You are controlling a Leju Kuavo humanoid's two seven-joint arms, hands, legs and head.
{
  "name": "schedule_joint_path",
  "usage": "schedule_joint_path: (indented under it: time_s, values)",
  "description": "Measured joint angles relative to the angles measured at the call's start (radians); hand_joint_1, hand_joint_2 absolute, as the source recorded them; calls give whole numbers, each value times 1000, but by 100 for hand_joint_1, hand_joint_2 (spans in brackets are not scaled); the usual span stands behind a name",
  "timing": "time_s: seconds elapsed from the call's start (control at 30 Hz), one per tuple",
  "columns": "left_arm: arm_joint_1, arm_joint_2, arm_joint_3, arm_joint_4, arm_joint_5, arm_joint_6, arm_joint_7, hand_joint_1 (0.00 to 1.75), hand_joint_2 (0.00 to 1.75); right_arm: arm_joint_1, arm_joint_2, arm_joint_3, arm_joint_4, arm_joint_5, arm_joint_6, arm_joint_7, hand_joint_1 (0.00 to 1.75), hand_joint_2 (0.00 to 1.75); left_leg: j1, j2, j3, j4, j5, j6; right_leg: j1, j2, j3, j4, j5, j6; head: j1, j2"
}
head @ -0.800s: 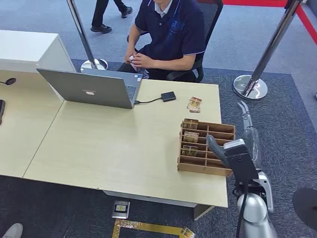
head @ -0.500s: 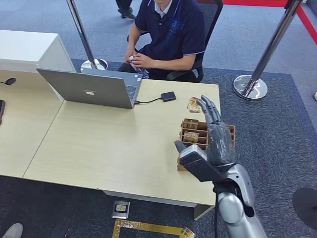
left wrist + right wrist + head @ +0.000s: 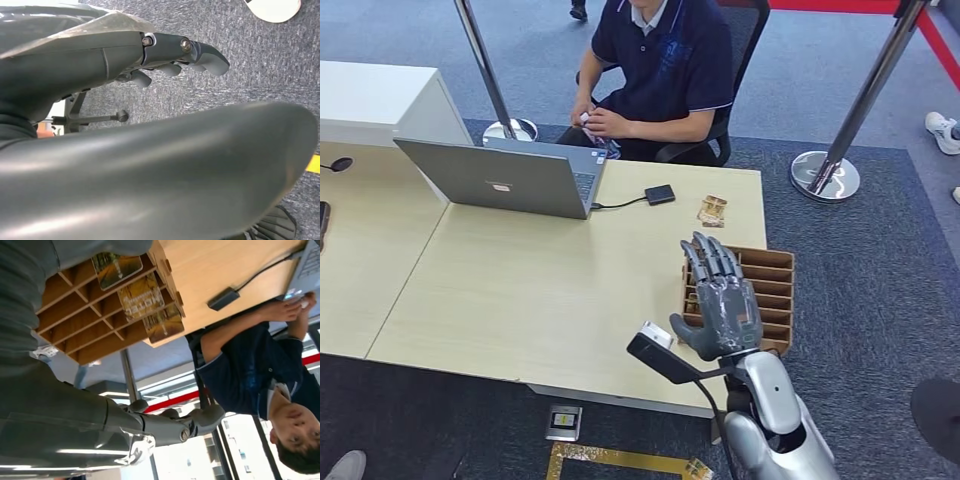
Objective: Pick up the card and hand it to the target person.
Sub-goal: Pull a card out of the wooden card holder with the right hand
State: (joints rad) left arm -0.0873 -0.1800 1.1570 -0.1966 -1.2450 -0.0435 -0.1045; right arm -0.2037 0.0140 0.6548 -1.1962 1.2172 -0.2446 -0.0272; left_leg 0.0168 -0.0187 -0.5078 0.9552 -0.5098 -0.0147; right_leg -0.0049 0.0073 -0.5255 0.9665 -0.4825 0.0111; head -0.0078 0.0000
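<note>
Three picture cards stand in slots of a wooden organizer [image 3: 75, 315]: one card [image 3: 117, 267], a second [image 3: 141, 297] and a third [image 3: 164, 325]. On the table's right end, my right hand [image 3: 720, 295] hovers over the left part of the organizer [image 3: 773, 285], fingers spread and upright, holding nothing. The hand hides those cards from the head view. A small loose stack of cards [image 3: 712, 210] lies farther back on the table. The seated person [image 3: 663, 60] in a dark polo is behind the table. My left hand [image 3: 181, 50] hangs over carpet, holding nothing.
On the light wooden table [image 3: 546, 290] an open laptop [image 3: 509, 178] faces the person, cabled to a black drive [image 3: 660, 194]. Barrier posts stand on round bases at the back left [image 3: 510, 130] and right [image 3: 825, 176]. A white counter [image 3: 380, 95] sits far left.
My right arm has swung left from beside the table's right edge to above the organizer, and the hand now shows its back with fingers spread.
</note>
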Motion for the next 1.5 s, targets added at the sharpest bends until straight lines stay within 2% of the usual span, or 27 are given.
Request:
schedule_joint_path:
  time_s: [0.17,0.2,0.3,0.33,0.4,0.53,0.57,0.77,0.93,1.03,1.17,1.37,1.5]
  values:
    - [0,-1,0,1,-2,2,0,0,0,0,49,-19,105,37,-41,93,1,175,0,0,0,0,0,0,0,0,0,0,0,0,0,0]
    - [0,-1,0,2,-3,3,1,0,0,0,58,-25,119,44,-49,109,11,175,0,0,0,0,0,0,0,0,0,0,0,0,0,0]
    - [0,-1,0,2,-5,5,3,0,0,4,79,-48,141,59,-67,133,115,175,0,0,0,0,0,0,0,0,0,0,0,0,0,0]
    - [0,-1,0,2,-6,6,4,0,0,6,85,-58,144,62,-73,133,137,175,0,0,0,0,0,0,0,0,0,0,0,0,0,0]
    - [0,-1,0,3,-6,7,5,0,0,13,96,-79,144,67,-83,126,130,175,0,0,0,0,0,0,0,0,0,0,0,0,0,0]
    - [0,-2,0,3,-5,7,7,0,0,22,110,-108,143,75,-90,111,84,175,0,0,0,0,0,0,0,0,0,0,0,-1,0,0]
    - [0,-2,0,3,-5,7,8,0,0,23,113,-112,142,76,-91,109,79,175,0,0,0,0,0,0,0,0,0,0,0,-1,0,0]
    - [0,-2,0,4,-5,7,8,0,0,28,125,-127,133,80,-92,105,65,175,0,0,0,0,0,0,0,0,0,0,0,-1,0,0]
    - [0,-2,0,5,-8,7,8,0,0,30,127,-133,127,82,-91,105,65,175,0,0,0,0,0,0,0,0,0,0,-1,-1,0,0]
    - [0,-2,0,5,-9,7,8,0,0,32,127,-134,127,82,-91,105,71,175,0,0,0,0,0,-1,0,0,-1,0,-1,-1,0,0]
    - [0,-2,0,6,-12,7,11,0,0,36,127,-134,127,87,-88,109,103,175,0,0,0,0,0,-1,0,0,-1,0,-1,-1,0,0]
    - [0,-3,0,7,-15,7,16,0,0,39,127,-136,127,113,-74,121,114,175,0,0,0,0,-1,-1,0,0,-1,0,-1,-1,0,0]
    - [0,-3,0,7,-21,5,20,0,0,39,127,-138,134,165,-54,140,106,175,0,0,0,0,-1,-1,0,0,-1,0,-1,-1,0,0]
